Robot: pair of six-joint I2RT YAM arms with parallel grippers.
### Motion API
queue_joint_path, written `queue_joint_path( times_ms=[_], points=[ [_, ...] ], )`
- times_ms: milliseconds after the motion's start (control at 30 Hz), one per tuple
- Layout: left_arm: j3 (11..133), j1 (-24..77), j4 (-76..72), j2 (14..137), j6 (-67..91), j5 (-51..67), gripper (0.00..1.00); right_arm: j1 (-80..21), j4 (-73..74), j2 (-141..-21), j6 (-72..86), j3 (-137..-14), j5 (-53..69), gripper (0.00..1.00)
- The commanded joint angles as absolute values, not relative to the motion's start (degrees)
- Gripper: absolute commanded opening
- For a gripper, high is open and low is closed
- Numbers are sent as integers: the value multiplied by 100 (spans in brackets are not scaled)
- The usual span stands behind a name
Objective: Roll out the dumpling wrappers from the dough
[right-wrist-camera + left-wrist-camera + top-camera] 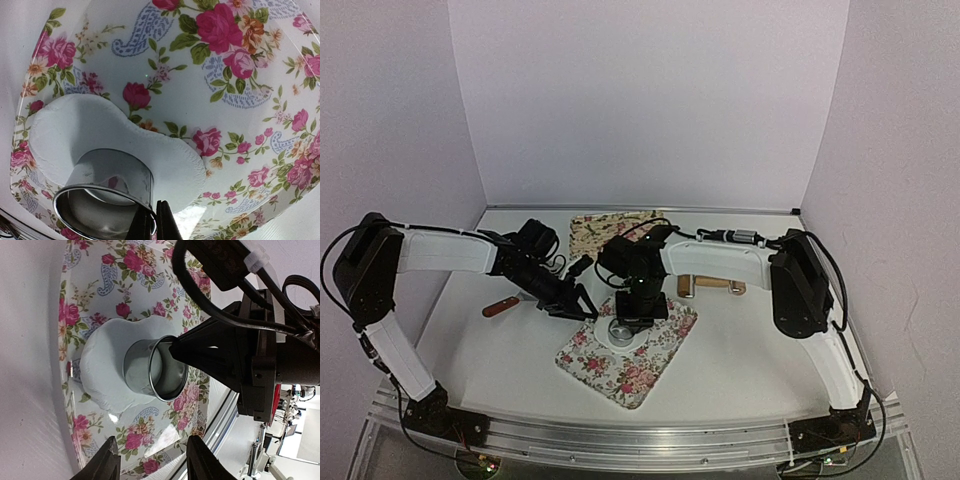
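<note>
Cutting step, I judge: my right claw [156,207] pinches the metal ring [110,175] standing on the dough [85,125]; my left claw [152,440] hangs released. Next: press squarely.

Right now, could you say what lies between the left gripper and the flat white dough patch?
Only bare pale flowered tray, shown in the left wrist view.

dough [100,130] partly behind ring [111,186], far tray [588,232] half hidden

Obstacles: ring [150,375] and right gripper [155,222] pinching it, standing on one end of the dough [90,130]; remaining tray [200,95] surface unobstructed.
</note>
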State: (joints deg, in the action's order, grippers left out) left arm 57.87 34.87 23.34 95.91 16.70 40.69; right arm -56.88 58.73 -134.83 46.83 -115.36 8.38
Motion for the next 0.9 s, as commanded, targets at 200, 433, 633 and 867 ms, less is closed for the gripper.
queue_joint_path(
  times_ms=[200, 433, 633, 867],
  points=[
    [5810, 3637, 1758, 9974, 1979, 4372, 36, -5783, 6308, -14057, 4720, -11414, 740, 0],
    [5928, 3639, 1503, 10277, 2232, 4327, 33, -5779, 6312, -14071, 4720, -11426, 764, 0],
    [5962, 3651, 1301, 10382, 2341, 4448, 32, -5778, 6319, -14084, 4720, -11426, 787, 0],
    [5986, 3680, 1203, 10596, 2351, 4550, 32, -5782, 6324, -14106, 4729, -11440, 791, 0]
  ],
)
